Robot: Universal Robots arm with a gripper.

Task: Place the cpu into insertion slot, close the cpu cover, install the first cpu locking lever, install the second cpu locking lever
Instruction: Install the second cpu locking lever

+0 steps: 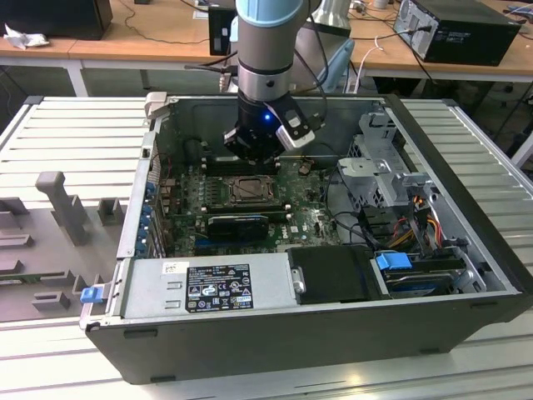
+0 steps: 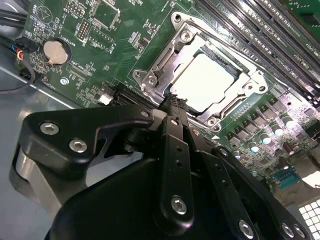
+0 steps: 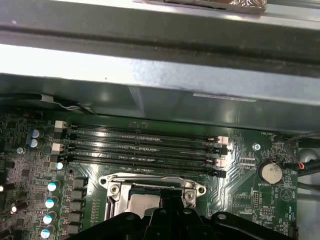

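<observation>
The cpu [image 2: 202,80], a pale silvery square, lies inside the insertion slot [image 1: 250,190] on the green motherboard. The cpu cover [image 2: 162,62], a metal frame with a square window, lies flat around it. My gripper [image 2: 174,101] is shut with nothing between its fingers. Its tip is right at one edge of the socket frame; whether it touches is hard to tell. In the exterior view the gripper [image 1: 252,154] hangs inside the open computer case just behind the slot. The first wrist view shows the cpu [image 3: 142,202] and cover [image 3: 150,181] just beyond the gripper [image 3: 167,212].
Long black memory slots [image 3: 140,145] run beside the socket, toward the case wall [image 3: 150,75]. A coin battery [image 2: 55,51] sits on the board. The power supply [image 1: 208,283], a black ribbed bar [image 1: 237,223] and the drive cage [image 1: 383,175] with cables crowd the case.
</observation>
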